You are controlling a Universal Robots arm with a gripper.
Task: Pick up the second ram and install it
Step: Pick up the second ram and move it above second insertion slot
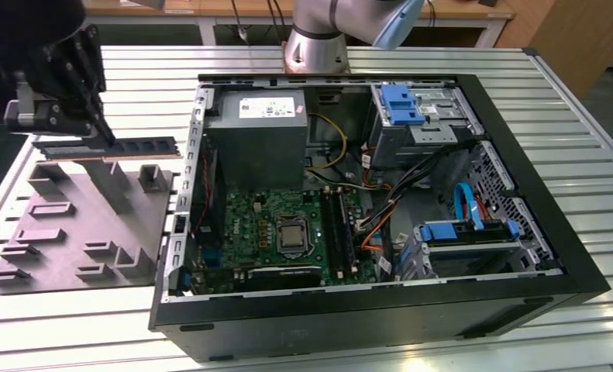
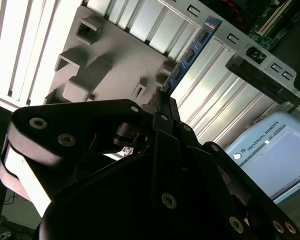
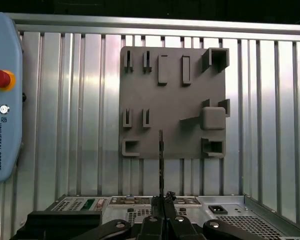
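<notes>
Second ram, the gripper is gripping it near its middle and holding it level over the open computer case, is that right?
Not quite. The gripper does grip the second ram near its middle and hold it level, but over the grey holder plate, to the exterior view's left of the open computer case, not over the case. The exterior view shows it.

My fingers [image 1: 101, 138] hold the ram [image 1: 146, 146] over the fixture [image 1: 68, 232], at the exterior view's left of the case [image 1: 389, 310].
</notes>
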